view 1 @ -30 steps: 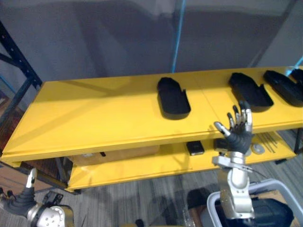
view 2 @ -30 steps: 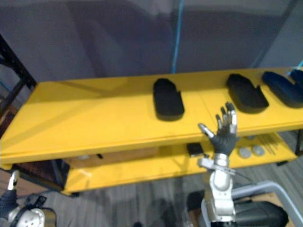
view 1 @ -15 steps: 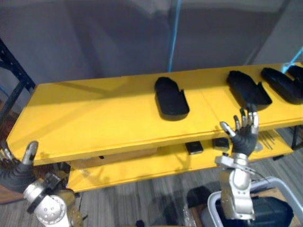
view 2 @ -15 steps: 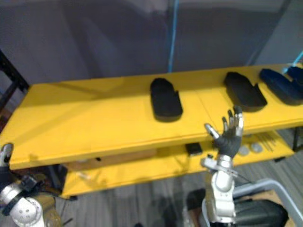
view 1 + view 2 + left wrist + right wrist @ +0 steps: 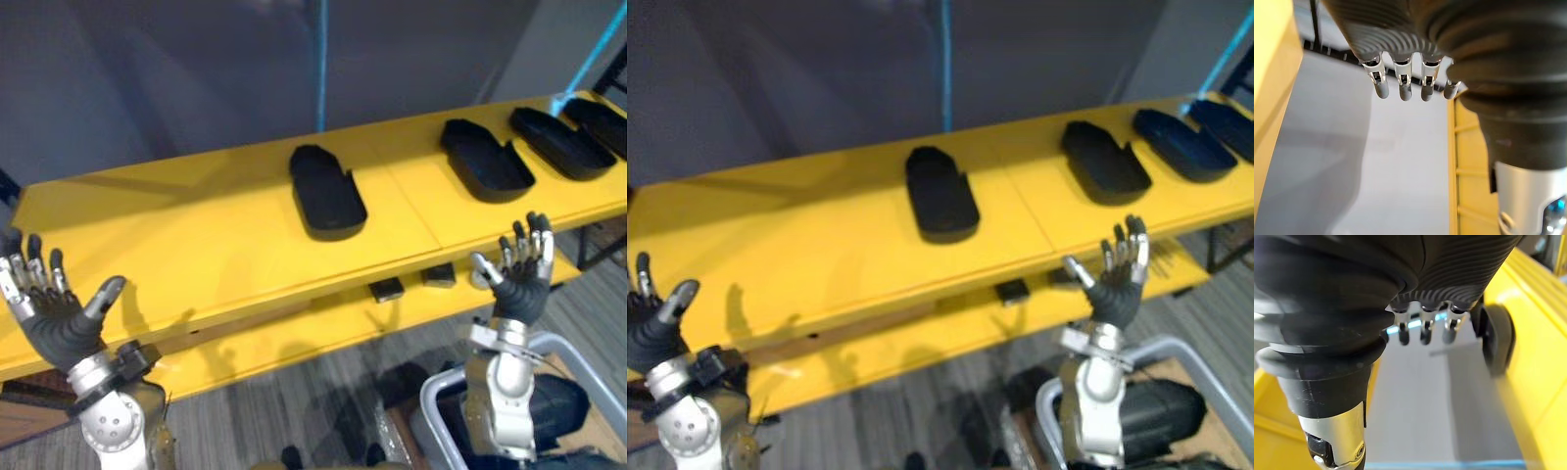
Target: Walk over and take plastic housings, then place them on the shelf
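Several black plastic housings lie on the top board of a yellow shelf (image 5: 196, 245): one near the middle (image 5: 326, 191), another to its right (image 5: 485, 160), and more at the far right (image 5: 562, 142). My left hand (image 5: 54, 315) is raised at the shelf's front left edge, fingers spread and holding nothing. In front of the shelf's right part my right hand (image 5: 519, 279) is up with straight, empty fingers. Both hands are well short of the housings.
A lower yellow board (image 5: 323, 328) carries small dark items (image 5: 386, 290) and round metal pieces. A blue vertical strip (image 5: 320, 59) runs up the grey wall behind. Grey carpet (image 5: 323, 411) lies below, and a pale grey bin with dark contents sits by my right arm.
The whole picture has shifted, so the camera moved. My left hand has risen from the lower left corner to the shelf's front edge. My right hand stays raised and open.
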Motion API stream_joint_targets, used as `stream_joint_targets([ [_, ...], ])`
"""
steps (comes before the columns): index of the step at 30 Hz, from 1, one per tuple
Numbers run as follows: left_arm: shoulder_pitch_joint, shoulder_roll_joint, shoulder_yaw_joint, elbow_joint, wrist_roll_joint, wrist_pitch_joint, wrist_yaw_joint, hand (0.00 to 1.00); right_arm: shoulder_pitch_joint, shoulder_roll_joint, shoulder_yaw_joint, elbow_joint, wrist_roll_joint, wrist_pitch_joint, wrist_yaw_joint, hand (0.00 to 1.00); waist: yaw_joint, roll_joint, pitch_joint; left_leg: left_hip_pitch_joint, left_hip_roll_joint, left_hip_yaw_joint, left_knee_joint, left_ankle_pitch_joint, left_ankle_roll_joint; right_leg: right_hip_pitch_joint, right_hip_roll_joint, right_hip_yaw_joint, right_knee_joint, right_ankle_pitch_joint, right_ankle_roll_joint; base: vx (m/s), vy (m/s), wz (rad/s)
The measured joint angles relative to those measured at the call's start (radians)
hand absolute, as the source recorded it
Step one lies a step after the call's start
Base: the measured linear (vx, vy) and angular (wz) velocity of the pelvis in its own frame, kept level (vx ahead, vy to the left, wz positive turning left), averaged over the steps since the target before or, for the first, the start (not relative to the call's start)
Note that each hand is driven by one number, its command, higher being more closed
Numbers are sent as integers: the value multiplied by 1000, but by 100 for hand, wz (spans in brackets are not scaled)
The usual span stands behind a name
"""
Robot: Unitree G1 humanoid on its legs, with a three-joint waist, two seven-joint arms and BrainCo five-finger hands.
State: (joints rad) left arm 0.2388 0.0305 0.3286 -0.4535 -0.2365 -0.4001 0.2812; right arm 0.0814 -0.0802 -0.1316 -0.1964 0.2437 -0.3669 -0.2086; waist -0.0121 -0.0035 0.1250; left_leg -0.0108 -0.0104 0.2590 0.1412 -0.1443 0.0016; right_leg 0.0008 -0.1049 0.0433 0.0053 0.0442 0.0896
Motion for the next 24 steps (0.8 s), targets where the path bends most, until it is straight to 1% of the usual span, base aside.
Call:
stream_joint_targets([
  [1, 12, 2, 2, -1, 0, 0, 2, 0, -4, -3, 2, -6, 0, 0, 20, 0, 13, 4, 4, -27, 0, -116, 82, -54, 0, -10, 11, 47, -7, 0, 0, 53, -277, -137],
  [2, 22, 1, 1, -1, 0, 1, 4, 0, -11, -13, 2, -23, 1, -1, 36, 0, 25, 20, 14, -55, -1, -168, 163, -114, 6, -18, 24, 85, -20, -2, 1, 17, -270, -128],
  [3, 24, 1, 1, -2, 0, 1, 8, 0, -12, -20, 6, -33, 4, -2, 39, 0, 26, 26, 21, -72, 0, -176, 202, -134, 6, -22, 28, 99, -27, -3, 0, -38, -142, -110],
  [4, 28, 1, 1, -2, 0, 1, 10, 0, -14, -39, 8, -39, 20, -6, 49, 0, 24, 37, 30, -104, -3, -205, 262, -165, 5, -42, 38, 132, -34, 1, 7, -59, -109, -96],
  [5, 31, 1, 2, -2, 0, -1, 19, 0, -16, -53, 10, -39, 23, -7, 58, 0, 28, 40, 36, -123, -8, -234, 298, -185, 1, -65, 47, 170, -36, 9, 17, -56, -104, -95],
  [7, 30, 1, -1, -2, 0, -2, 32, 0, -18, -73, 15, -39, 27, -10, 59, 0, 24, 38, 37, -149, -6, -221, 317, -199, 1, -94, 51, 202, -35, 20, 23, -30, -93, -62],
  [9, 25, 1, -8, -2, 10, -15, 60, 0, -21, -88, 23, -38, 27, -12, 58, 0, 26, 33, 40, -152, -2, -201, 322, -203, -3, -107, 50, 215, -35, 25, 27, 13, -100, -32],
  [11, 28, 3, -13, -8, 26, -39, 88, 0, -21, -104, 40, -38, 40, -12, 58, 0, 29, 33, 40, -147, -9, -197, 331, -203, -3, -108, 51, 226, -35, 36, 45, 67, -106, -14],
  [13, 27, 4, -27, -51, 5, -76, 82, 0, -21, -120, 42, -24, 61, -8, 56, 0, 32, 33, 40, -148, -19, -229, 346, -202, -2, -110, 52, 237, -30, 47, 58, 89, -150, -20],
  [14, 25, 5, -36, -76, 4, -88, 72, 0, -8, -117, 42, -20, 65, -6, 51, 0, 32, 33, 40, -145, -22, -239, 349, -202, -2, -114, 55, 239, -22, 49, 58, 83, -156, -36],
  [16, 12, 18, -68, -115, 3, -101, 58, 0, 24, -105, 39, -22, 65, 0, 29, 0, 30, 33, 41, -120, -33, -268, 347, -202, -1, -127, 68, 257, 16, 51, 60, 42, -99, -59],
  [17, -5, 38, -94, -116, 3, -105, 52, 0, 71, -85, 27, -36, 67, 1, 27, 0, 28, 33, 41, -89, -34, -275, 344, -203, 1, -138, 85, 275, 55, 52, 61, 15, -75, -110],
  [18, -17, 58, -113, -116, 11, -105, 54, 0, 141, -61, 4, -76, 79, -1, 49, 0, 26, 33, 42, -54, -32, -270, 338, -214, 18, -144, 106, 283, 95, 53, 63, -3, -69, -126],
  [19, -20, 65, -117, -116, 17, -105, 62, 0, 172, -54, -8, -104, 90, -6, 65, 0, 24, 33, 43, -37, -30, -259, 337, -222, 31, -144, 112, 283, 103, 55, 66, -48, -60, -152],
  [20, -19, 81, -107, -116, 28, -106, 87, 0, 231, -52, -35, -155, 111, -23, 116, 0, 23, 31, 45, -12, -19, -216, 332, -237, 51, -143, 117, 260, 87, 78, 62, -114, -24, -154],
  [21, -17, 92, -88, -115, 38, -101, 107, 0, 247, -53, -50, -185, 136, -36, 160, 0, 18, 27, 46, -6, -10, -166, 321, -239, 59, -141, 103, 243, 53, 90, 48, -158, -2, -164],
  [22, -19, 94, -67, -112, 41, -93, 110, 0, 248, -54, -64, -208, 158, -55, 193, 0, 11, 30, 48, -6, 5, -125, 319, -238, 62, -165, 83, 169, 61, 81, 29, -187, 38, -157],
  [23, -23, 94, -34, -115, 43, -76, 109, 0, 230, -58, -47, -223, 171, -68, 219, 0, 20, 34, 49, -6, 37, -69, 317, -237, 64, -199, 66, 70, 107, 61, 11, -168, 28, -130],
  [24, -19, 94, -14, -117, 45, -69, 108, 0, 213, -62, -27, -224, 172, -68, 225, 0, 25, 37, 48, -6, 55, -41, 315, -234, 63, -213, 53, 32, 135, 51, 12, -189, -19, -147],
])
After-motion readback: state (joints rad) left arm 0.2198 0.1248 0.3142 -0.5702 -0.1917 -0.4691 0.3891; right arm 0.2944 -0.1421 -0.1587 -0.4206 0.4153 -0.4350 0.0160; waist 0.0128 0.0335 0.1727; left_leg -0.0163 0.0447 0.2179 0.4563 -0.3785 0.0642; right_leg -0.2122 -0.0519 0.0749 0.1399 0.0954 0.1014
